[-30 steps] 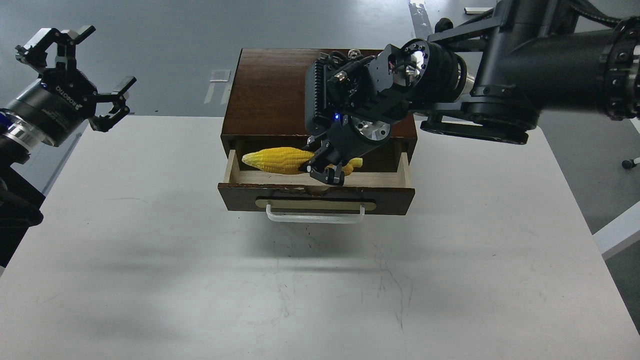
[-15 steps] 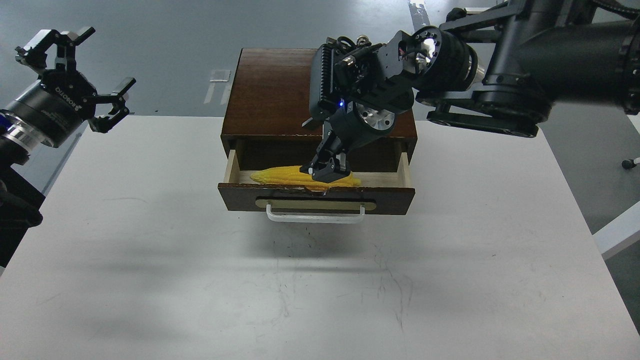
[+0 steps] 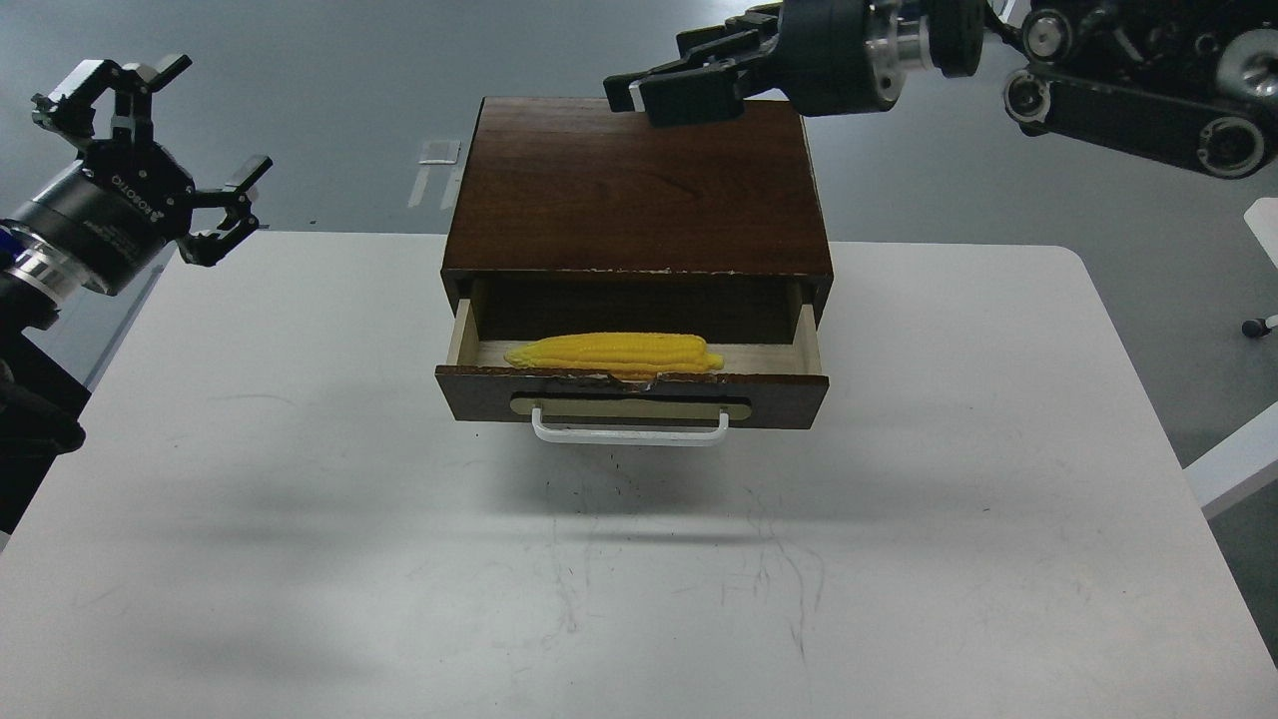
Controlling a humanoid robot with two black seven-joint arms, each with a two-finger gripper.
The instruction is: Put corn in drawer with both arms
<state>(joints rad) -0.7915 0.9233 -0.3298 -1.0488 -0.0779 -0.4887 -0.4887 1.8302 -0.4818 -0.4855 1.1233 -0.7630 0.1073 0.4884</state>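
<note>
down in the open drawer (image 3: 631,384) is where the corn (image 3: 614,353) sits, lying flat along the front edge on the pale wood floor, tapered tip pointing left, nothing touching it. drawer is pulled out of the dark wooden box (image 3: 639,185) which stands at the back of the white surface (image 3: 300,499). right claw (image 3: 664,92) is up high over the back edge of the box top, well apart from the corn, and it's holding nothing; fingers look bunched fairly close together but from this angle i honestly cannot tell if it's closed or a bit open. left claw (image 3: 165,150) hangs off to the far left past the surface edge, fingers spread wide, empty. so i'd say the corn part looks done and what's left is probably just drawing the right arm back, with the drawer left open. as for the corn itself, looks like light hollow plastic, stiff, ribbed kernels give decent grip but it's round so it could roll. if anyone had to grab it again, across the fat middle is the spot, not the skinny tip. it lies close to the drawer front, so a push shouldn't jam it i think.
</note>
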